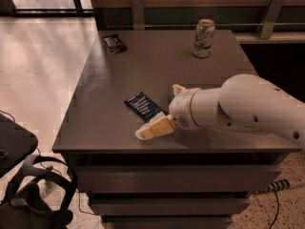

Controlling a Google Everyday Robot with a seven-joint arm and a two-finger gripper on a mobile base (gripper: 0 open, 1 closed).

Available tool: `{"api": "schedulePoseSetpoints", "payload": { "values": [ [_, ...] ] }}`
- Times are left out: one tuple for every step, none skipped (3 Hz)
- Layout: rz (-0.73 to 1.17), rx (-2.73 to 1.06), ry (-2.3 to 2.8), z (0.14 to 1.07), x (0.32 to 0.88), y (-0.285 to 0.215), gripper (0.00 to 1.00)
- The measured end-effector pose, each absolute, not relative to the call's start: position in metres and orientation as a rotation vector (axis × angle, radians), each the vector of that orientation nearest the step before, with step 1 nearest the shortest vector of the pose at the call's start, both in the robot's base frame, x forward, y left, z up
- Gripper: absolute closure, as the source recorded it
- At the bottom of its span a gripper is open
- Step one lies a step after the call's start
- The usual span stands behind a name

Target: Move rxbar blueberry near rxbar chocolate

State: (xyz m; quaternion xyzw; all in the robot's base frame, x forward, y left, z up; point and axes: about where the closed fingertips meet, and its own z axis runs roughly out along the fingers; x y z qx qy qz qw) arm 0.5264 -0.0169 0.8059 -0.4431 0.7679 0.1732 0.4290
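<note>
The rxbar blueberry (143,105), a flat dark-blue wrapper with white text, lies near the front middle of the dark table (105,132). The rxbar chocolate (115,43), a flat black wrapper, lies at the far left corner. My gripper (167,109) reaches in from the right on a thick white arm (248,106). It is open, with one fingertip (153,129) at the front of the blue bar's right end and the other fingertip (178,89) behind it. The blue bar lies flat on the table just left of the gripper.
A drink can (203,37) stands upright at the far right of the table. A rail and wall run behind the table. The table's front edge is just below the gripper. A black headset and cables (33,190) lie on the floor at lower left.
</note>
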Motion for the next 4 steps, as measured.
{"api": "schedulePoseSetpoints", "payload": {
  "values": [
    [0.433, -1.106, 1.917, 0.8059, 0.5264, -0.0169, 0.0],
    [0.464, -1.098, 1.922, 0.8035, 0.5233, -0.0096, 0.0],
    [0.465, -1.097, 1.922, 0.8035, 0.5233, -0.0096, 0.0],
    [0.464, -1.1, 1.92, 0.8041, 0.5229, -0.0087, 0.11]
  ]
}}
